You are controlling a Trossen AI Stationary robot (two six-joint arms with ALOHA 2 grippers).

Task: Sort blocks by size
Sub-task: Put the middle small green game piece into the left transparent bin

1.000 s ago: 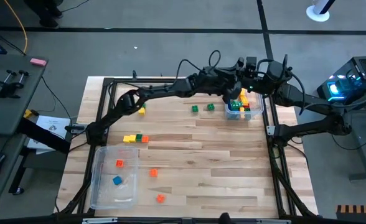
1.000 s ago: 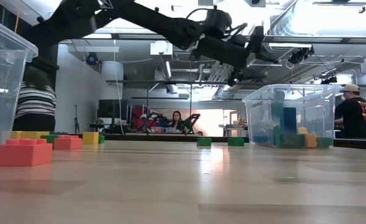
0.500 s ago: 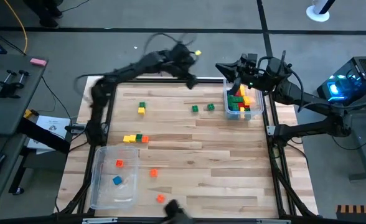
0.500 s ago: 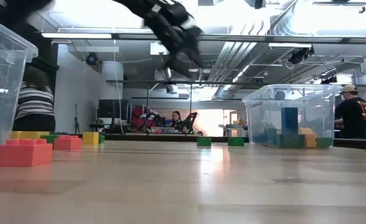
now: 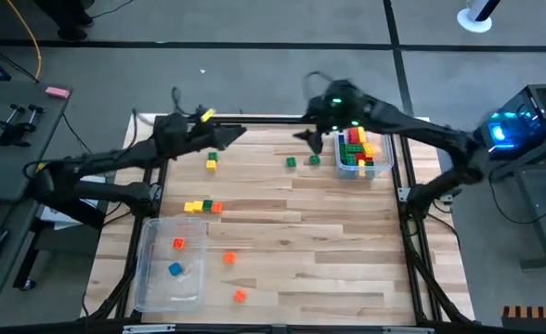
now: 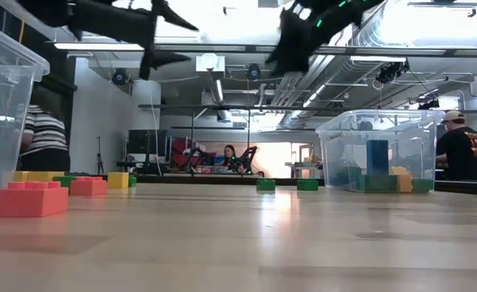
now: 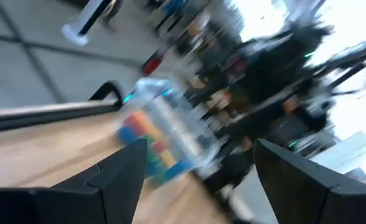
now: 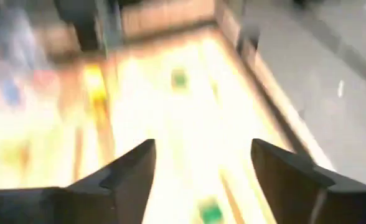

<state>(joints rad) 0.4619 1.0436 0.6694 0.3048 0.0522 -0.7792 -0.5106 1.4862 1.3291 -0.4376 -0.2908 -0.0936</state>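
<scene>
hovering above the far edge of the table [image 5: 347,269], my left gripper [image 5: 219,135] and my right gripper [image 5: 308,136] both had their fingers spread apart and held nothing. the left one hung toward the far left corner, over a green and yellow pair of blocks [image 5: 212,160]. the right one hung just beside the far bin [image 5: 362,154] at the far right corner, above two small green blocks [image 5: 302,161].

the far bin held a heap of longer red, yellow, green and blue blocks, so that share of the sorting looked well along. the near bin [image 5: 171,264] at the near left corner held only an orange block [image 5: 177,244] and a blue block [image 5: 175,269], both small.

still loose on the table were a yellow, green and orange row [image 5: 201,207] near the left edge, one orange block [image 5: 228,258] beside the near bin, and another orange block [image 5: 240,296] by the near edge. i judged the task roughly half done, with these loose pieces left to place.
</scene>
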